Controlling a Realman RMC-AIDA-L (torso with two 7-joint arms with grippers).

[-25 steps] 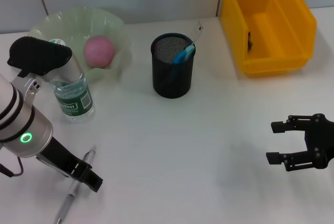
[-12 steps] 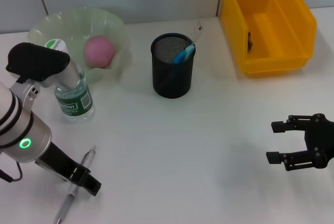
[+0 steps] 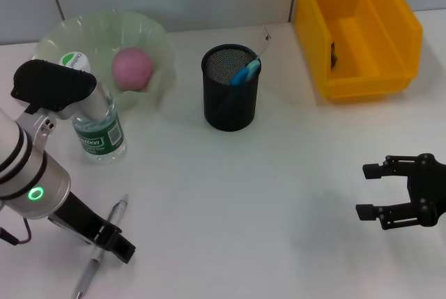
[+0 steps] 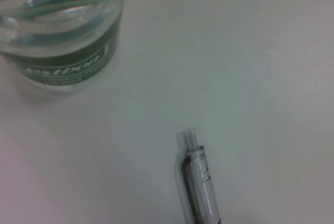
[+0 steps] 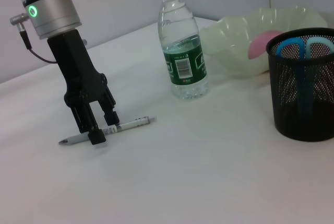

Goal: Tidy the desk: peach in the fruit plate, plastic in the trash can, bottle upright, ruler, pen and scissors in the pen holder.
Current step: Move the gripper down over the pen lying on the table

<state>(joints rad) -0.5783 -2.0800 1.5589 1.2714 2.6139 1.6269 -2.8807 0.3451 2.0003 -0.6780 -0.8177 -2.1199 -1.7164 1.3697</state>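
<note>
Two spread fingers of the left gripper (image 5: 96,132) straddled the pen (image 5: 107,130), placed to pinch it; right gripper (image 3: 390,191) idled open

clear plastic bottle (image 3: 97,121), black mesh pen holder (image 3: 231,88)

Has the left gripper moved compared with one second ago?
Yes. The left gripper has slid toward the camera along the pen, away from the bottle.
</note>
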